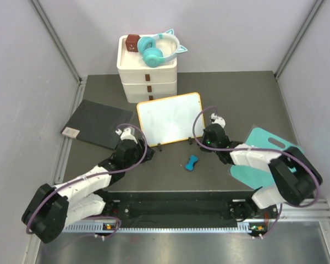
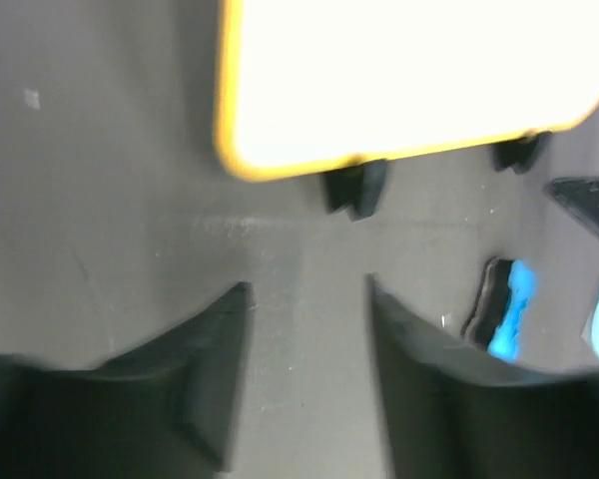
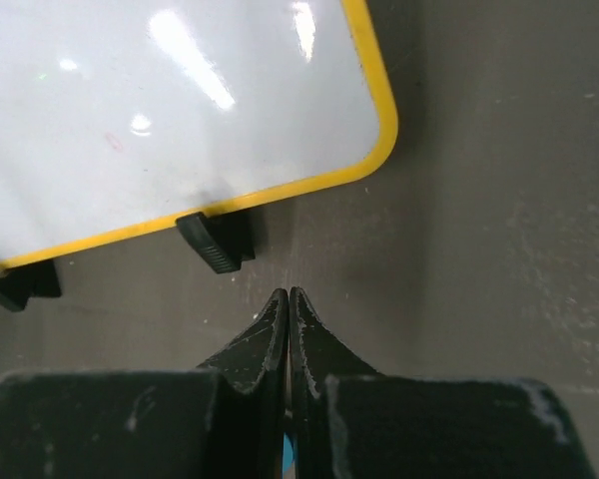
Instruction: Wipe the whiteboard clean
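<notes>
The small white rectangular whiteboard (image 1: 169, 118) with its rounded orange-yellow frame lies mid-table, long axis roughly left to right, just ahead of both arms: left gripper (image 2: 307, 289) half-spread and empty off its near-left corner, right gripper (image 3: 288, 295) pinched closed on nothing off its near-right

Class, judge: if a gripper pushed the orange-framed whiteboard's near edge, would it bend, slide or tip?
The whiteboard looks rigid: flat panel, continuous frame, so probably no bending. Its small black feet likely grip the table, so it may rock rather than slide.
</notes>
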You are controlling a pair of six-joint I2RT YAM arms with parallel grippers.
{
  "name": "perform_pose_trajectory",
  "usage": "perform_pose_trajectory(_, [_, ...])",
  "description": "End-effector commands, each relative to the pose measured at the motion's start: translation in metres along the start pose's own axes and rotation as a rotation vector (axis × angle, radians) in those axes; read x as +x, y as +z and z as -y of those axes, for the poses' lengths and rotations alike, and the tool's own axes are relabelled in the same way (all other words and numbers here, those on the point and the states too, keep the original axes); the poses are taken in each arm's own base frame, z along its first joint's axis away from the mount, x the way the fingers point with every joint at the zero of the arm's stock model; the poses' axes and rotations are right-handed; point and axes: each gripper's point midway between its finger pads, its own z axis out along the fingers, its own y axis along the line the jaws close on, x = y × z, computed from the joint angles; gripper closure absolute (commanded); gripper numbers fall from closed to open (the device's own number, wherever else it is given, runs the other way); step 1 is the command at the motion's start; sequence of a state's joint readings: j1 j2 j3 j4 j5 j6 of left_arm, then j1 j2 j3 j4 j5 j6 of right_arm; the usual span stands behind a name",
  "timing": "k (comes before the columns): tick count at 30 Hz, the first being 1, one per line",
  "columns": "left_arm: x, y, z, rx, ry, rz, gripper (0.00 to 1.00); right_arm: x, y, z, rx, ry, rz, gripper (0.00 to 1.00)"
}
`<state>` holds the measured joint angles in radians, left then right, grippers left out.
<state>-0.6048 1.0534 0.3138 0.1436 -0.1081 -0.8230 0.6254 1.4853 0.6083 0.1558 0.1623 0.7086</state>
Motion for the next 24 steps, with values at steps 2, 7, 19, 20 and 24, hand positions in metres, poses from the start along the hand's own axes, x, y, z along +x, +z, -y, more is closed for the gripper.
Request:
perform_pose_trajectory(2, [-0.046,-0.020,0.027,-0.006,0.088,0.080,0.26,-0.042,-0.048,-0.010,-0.014,-0.031,0.130,1.00])
perform_pose_trajectory(7, [-0.066,-0.034,0.055,0.047,0.146,0.076,0.01,-0.061,-0.089,-0.012,-0.058,-0.056,0.206,0.47])
perform_pose_trajectory(19, [-0.050,-0.016,0.068,0.052,0.227,-0.100,0.01,-0.099,-0.150,0.018,0.015,-0.141,0.371,0.01])
perform_pose_trajectory(20, [-0.044,-0.017,0.074,0.090,0.230,-0.123,0.01,-0.100,-0.150,0.020,0.021,-0.144,0.372,0.01])
perform_pose_trajectory(24, [-0.046,-0.018,0.075,0.116,0.249,-0.098,0.01,-0.098,-0.144,0.026,0.041,-0.162,0.360,0.01])
